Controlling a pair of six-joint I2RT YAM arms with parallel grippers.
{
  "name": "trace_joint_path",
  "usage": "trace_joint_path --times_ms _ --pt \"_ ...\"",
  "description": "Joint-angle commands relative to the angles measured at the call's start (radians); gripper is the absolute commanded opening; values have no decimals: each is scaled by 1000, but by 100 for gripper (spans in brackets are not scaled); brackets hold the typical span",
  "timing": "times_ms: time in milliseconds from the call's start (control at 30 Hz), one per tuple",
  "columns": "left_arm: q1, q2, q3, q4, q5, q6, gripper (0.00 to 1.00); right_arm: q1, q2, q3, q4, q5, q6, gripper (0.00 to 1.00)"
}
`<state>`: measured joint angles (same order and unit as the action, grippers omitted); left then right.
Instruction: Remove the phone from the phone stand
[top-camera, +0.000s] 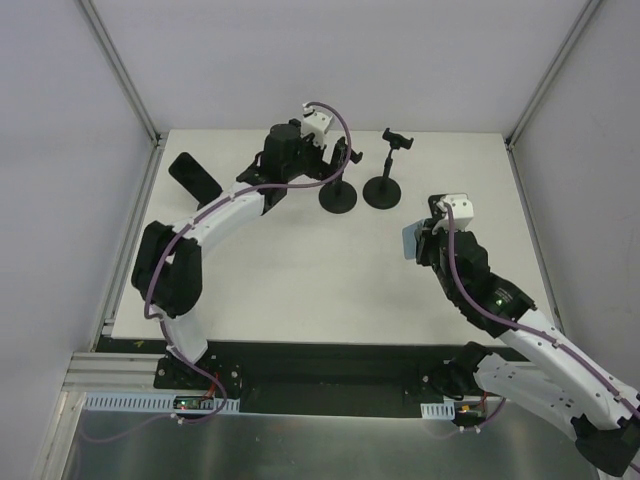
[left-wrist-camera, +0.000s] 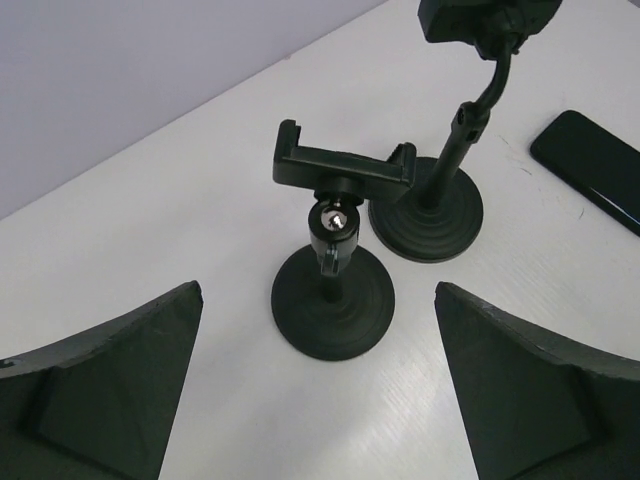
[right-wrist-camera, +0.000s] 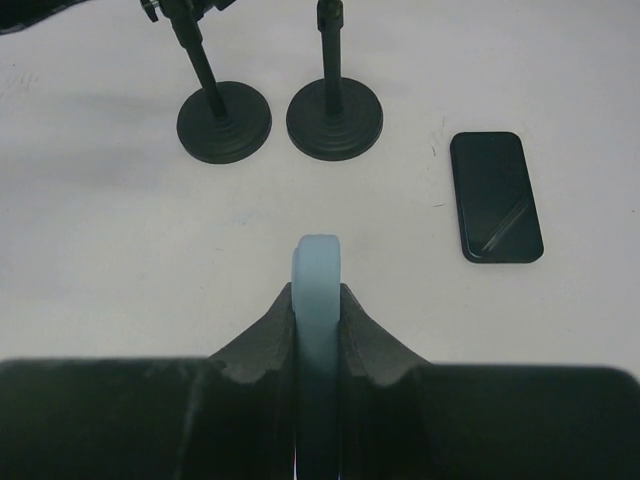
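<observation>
Phone, top view: light-blue phone (top-camera: 409, 241) was off both stands, pinched in the right gripper (top-camera: 418, 243) above the table (top-camera: 300, 290).
Left gripper, top view: left gripper (top-camera: 345, 158) hovered by the left stand (top-camera: 338, 196).
Left wrist view: fingers (left-wrist-camera: 110, 390) stood wide apart, holding nothing.
Right wrist view: fingers (right-wrist-camera: 365, 340) were clamped on the light-blue phone's edge; a black phone (right-wrist-camera: 495, 195) lay flat.

phone stands: 2 – stand nearer the left edge (top-camera: 338, 197), stand nearer the right edge (top-camera: 383, 192) | phones: 3 – two black phones (top-camera: 195, 178), light-blue phone (right-wrist-camera: 318, 290) | bench (top-camera: 300, 290): 1
</observation>
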<state>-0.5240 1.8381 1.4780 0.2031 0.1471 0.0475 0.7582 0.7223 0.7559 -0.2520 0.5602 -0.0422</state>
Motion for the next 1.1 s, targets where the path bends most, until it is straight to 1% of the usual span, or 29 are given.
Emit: trace_joint_path --times_ms 0,33,67,100,133,167,200,233,333,367,433,500,667,833,1067 --pt "-43 -230 -116 76 -72 139 99 -3 15 74 57 -9 71 1" --pt "-74 -256 -142 76 -83 169 99 -5 23 77 56 -13 83 1" --pt "-93 -285 -200 79 -110 225 99 -7 34 83 56 -22 93 1" --pt "-112 -345 -231 85 -121 251 99 -5 40 88 54 -28 117 1" --pt "-129 -373 -264 103 -132 271 99 -5 48 92 50 -35 129 1" --pt "-171 -402 -333 113 -138 303 99 -8 54 105 46 -43 142 1" --pt "-188 -459 -366 122 -139 316 99 -10 74 109 46 -69 152 1" --pt "-211 -486 -430 142 -139 324 99 -11 83 115 46 -85 172 1" --pt "-292 -577 -511 159 -141 339 99 -23 121 138 39 -144 240 1" --pt "-333 -595 -560 171 -141 339 99 -29 138 143 34 -178 258 1" --pt "-370 -641 -622 189 -187 334 99 -34 157 160 31 -210 315 1" --pt "-424 -671 -653 217 -210 319 99 -46 184 172 19 -261 362 1" --pt "-524 -672 -709 248 -283 327 99 -69 236 200 16 -394 520 1" --pt "-619 -617 -713 269 -346 331 99 -79 258 212 17 -465 602 1" --pt "-691 -502 -680 300 -472 384 99 -83 272 188 62 -542 679 1"
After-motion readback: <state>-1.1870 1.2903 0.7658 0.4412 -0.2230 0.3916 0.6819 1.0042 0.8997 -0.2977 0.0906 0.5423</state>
